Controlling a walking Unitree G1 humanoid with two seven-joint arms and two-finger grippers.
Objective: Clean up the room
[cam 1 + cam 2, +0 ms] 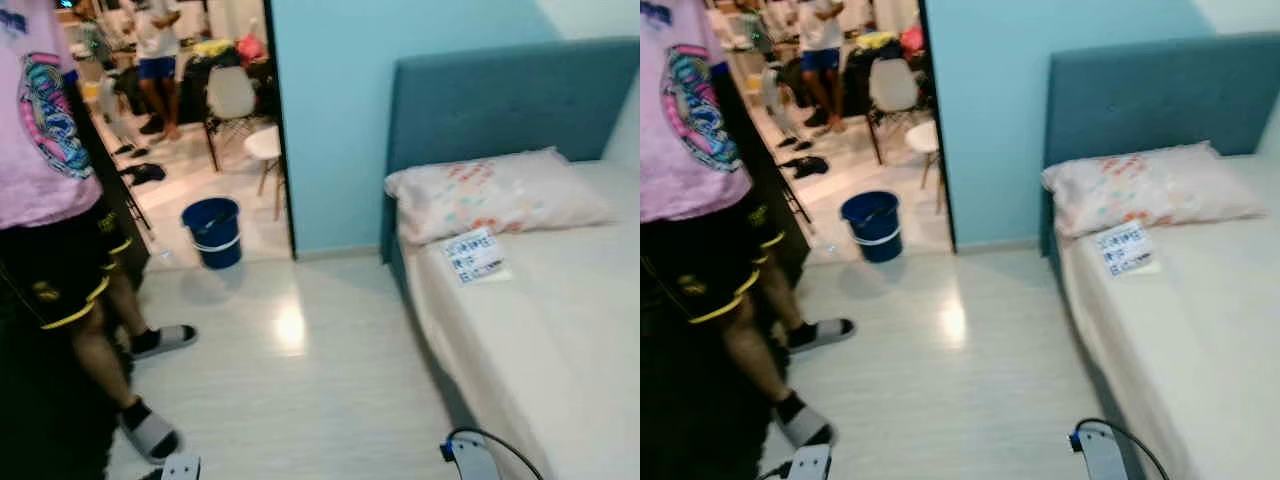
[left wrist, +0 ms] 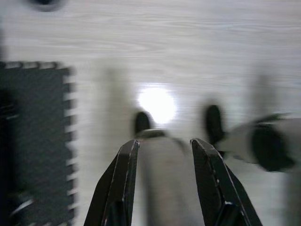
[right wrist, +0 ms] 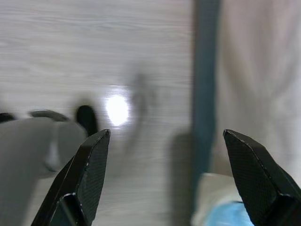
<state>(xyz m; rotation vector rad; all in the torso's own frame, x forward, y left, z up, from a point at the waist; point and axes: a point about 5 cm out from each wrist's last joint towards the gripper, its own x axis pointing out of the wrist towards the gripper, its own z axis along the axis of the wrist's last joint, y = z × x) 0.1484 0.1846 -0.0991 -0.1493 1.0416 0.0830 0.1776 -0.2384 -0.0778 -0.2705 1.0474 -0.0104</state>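
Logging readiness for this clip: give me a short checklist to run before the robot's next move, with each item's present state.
1. Left gripper empty, fingers apart: ok.
2. Right gripper empty, fingers wide apart: ok.
3. Person in pink shirt and black shorts close on the robot's left: not ok.
4. Pale wood floor ahead free to walk: ok.
5. Patterned pillow and printed card lying on the white bed: ok.
6. Round blue bucket upright at the doorway: ok.

No text can be read. A white card (image 1: 474, 255) with blue printed lines lies on the bed (image 1: 540, 330) near its head end, just in front of the pillow (image 1: 495, 195); its lettering is too blurred to make out. The pink shirt (image 1: 35, 120) of the person standing at the left carries a multicoloured graphic, also illegible.
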